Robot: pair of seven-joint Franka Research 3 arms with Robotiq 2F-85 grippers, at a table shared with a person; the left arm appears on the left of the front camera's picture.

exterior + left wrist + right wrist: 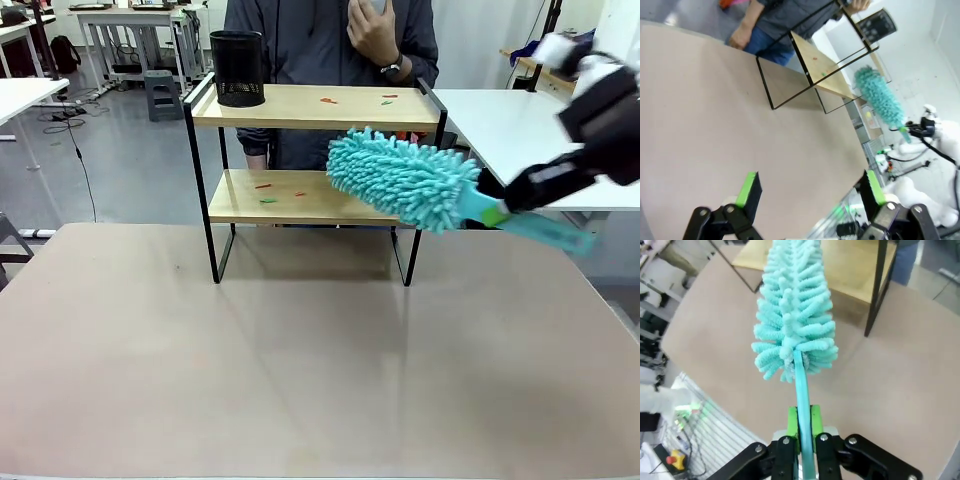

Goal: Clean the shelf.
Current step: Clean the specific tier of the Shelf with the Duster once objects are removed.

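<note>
One two-tier shelf point(300, 110), two light wooden boards in a black metal frame, stands at the far side of the brown table point(300, 360). One black mesh cup point(237, 68) sits on its top board, and three red and green scraps point(328, 100) lie on each board. The right gripper point(804, 415) pinches the handle of one fluffy teal duster point(400, 178), whose head is by the lower board. The left gripper point(812, 185) has its jaws spread, empty.
</note>
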